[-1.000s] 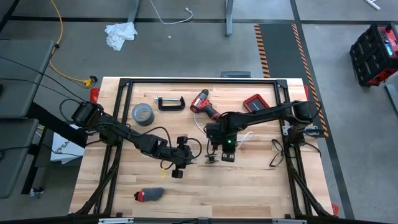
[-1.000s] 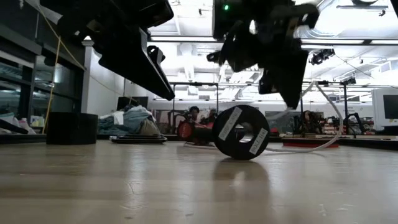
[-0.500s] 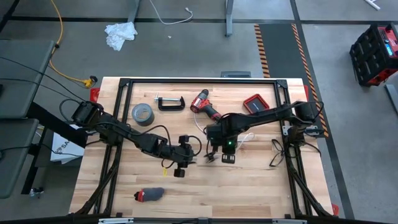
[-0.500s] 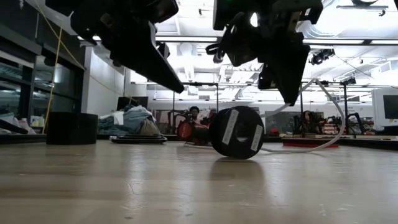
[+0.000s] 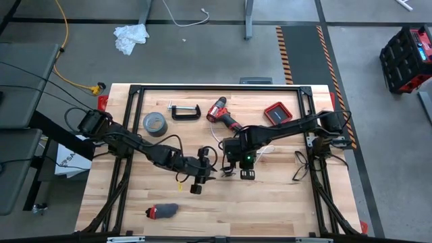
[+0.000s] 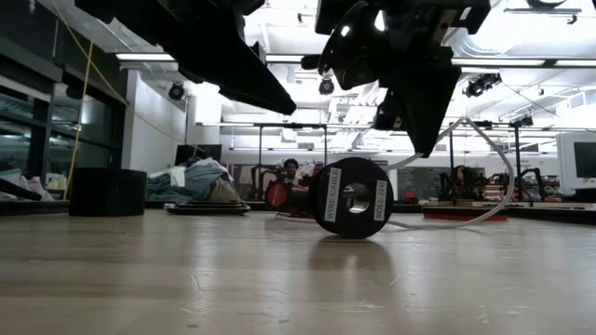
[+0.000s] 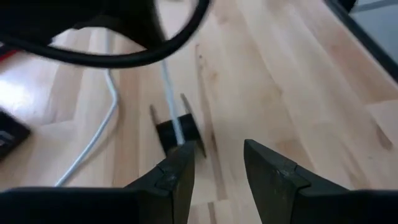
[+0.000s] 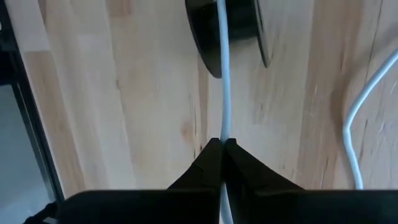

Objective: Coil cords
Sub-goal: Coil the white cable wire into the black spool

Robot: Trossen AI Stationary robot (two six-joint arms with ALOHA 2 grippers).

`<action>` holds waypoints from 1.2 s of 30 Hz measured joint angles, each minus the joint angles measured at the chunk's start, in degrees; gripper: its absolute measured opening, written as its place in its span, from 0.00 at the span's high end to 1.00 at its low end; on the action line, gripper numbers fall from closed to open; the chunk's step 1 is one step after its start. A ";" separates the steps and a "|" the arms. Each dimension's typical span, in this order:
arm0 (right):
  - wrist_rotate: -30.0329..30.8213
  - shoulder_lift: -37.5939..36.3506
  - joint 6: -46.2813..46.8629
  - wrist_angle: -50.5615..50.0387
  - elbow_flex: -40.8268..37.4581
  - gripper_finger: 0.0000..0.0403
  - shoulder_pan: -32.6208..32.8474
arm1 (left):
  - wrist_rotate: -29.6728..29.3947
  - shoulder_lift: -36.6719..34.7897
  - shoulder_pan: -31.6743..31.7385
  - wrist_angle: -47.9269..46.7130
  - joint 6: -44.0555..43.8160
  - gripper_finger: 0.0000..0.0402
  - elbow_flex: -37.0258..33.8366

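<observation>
The cord is a thin white cable (image 8: 222,93) that runs onto a small black spool (image 6: 352,197). The spool stands on its rim on the table's middle (image 5: 227,172). My right gripper (image 8: 222,144) hangs just above and beside it, shut on the cable. My left gripper (image 7: 217,165) comes in from the table's left, open, tilted downward. Its fingertips hang in the air close to the spool (image 7: 177,130), touching nothing. More of the cable (image 7: 102,127) lies loose on the wood toward the far side. My right gripper pinches the white cable (image 8: 222,134) between its two fingertips, a short way from the spool. The fingers come from above, pointing steeply down. The cable runs straight from them to the spool, which stays on the table on its rim.
At the far side lie a grey tape roll (image 5: 154,123), a black clamp (image 5: 183,110), a red drill (image 5: 223,115) and a red box (image 5: 277,112). A grey and red object (image 5: 163,211) lies near the front edge. Black cords (image 5: 300,165) hang at the right frame.
My left gripper's fingers have tipped upward and reached a little toward the spool. The spool has turned about on its rim, its flat face now squarer to the low view, and crept slightly sideways. My right gripper keeps hold of the cable.
</observation>
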 joint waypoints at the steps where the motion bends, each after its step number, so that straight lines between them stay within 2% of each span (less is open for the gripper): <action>1: 0.00 0.00 -0.12 0.11 0.00 1.00 0.00 | -0.27 0.30 0.00 0.13 -0.16 0.67 0.00; 8: 0.00 0.00 -1.29 -0.08 0.00 1.00 0.02 | 0.75 5.24 0.00 6.35 -3.31 0.67 0.00; 20: 1.11 0.02 -4.30 -0.28 0.00 1.00 0.74 | 0.53 9.24 0.09 5.59 -2.37 0.67 4.64; 36: 1.86 0.02 -4.75 -0.08 0.00 1.00 0.74 | -1.91 10.21 2.23 2.92 -5.05 0.67 4.88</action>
